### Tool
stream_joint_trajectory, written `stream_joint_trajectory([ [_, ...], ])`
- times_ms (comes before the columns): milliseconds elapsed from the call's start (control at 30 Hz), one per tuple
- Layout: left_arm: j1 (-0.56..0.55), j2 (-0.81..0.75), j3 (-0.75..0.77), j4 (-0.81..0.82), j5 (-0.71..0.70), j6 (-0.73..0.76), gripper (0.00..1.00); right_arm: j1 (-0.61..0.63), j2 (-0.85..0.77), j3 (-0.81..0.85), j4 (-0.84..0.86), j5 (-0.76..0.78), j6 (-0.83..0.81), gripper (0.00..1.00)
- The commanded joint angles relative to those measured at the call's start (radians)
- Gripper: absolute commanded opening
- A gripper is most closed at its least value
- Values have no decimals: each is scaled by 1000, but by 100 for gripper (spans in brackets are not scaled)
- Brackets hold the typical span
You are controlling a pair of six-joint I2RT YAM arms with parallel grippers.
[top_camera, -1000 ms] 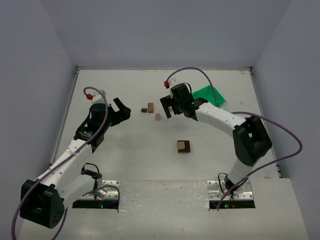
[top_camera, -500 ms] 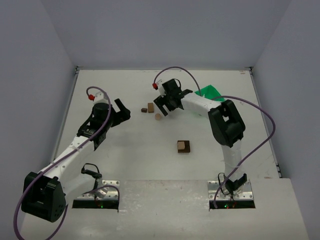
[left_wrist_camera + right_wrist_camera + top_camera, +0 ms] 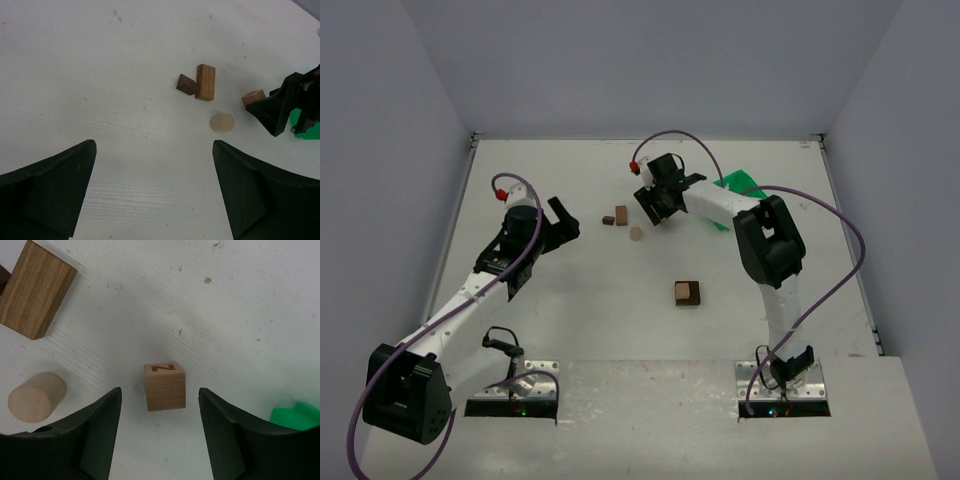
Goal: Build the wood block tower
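Right gripper: we find the jaws apart, straddling a lettered tan cube with a gap on each side; nothing is clamped.
Right arm: stretched far across the table, forearm passing over the green bin.
Left gripper: jaws wide, empty, held above the table and facing the loose pieces.
Loose pieces: cylinder near the cube; tan rectangular block touching a dark brown block.
Wood block tower: we note a dark and tan pair mid-table, well apart from both grippers.
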Motion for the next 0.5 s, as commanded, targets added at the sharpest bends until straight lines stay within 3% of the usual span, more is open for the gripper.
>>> stream_joint_trajectory([
  [0, -2, -19, 29, 22, -13, 5, 100, -7, 2, 45, 2, -24, 15, 63],
  [267, -2, -22, 28, 22, -12, 3, 100, -12, 23, 62, 0, -3, 19, 60],
  [467, -2, -27, 26, 20, -12, 3, 100, -13, 31, 69, 1, -10, 19, 47],
])
